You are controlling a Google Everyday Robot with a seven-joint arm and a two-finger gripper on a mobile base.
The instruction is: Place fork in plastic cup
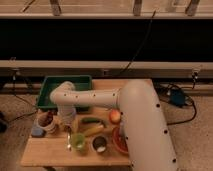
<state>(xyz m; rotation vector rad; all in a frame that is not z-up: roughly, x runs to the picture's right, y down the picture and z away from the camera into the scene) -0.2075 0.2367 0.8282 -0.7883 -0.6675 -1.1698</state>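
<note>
The light-green plastic cup stands near the front edge of the wooden table. A thin pale fork shows as a sliver just left of the cup, below my gripper. My gripper points down at the end of the white arm, above and slightly left of the cup, between the white mug and the banana. I cannot tell whether the fork is in the gripper or lying on the table.
A white mug with brown contents and a blue sponge sit at the left. A banana, a green vegetable, an apple, a dark cup and a red bowl lie to the right. A green tray is behind.
</note>
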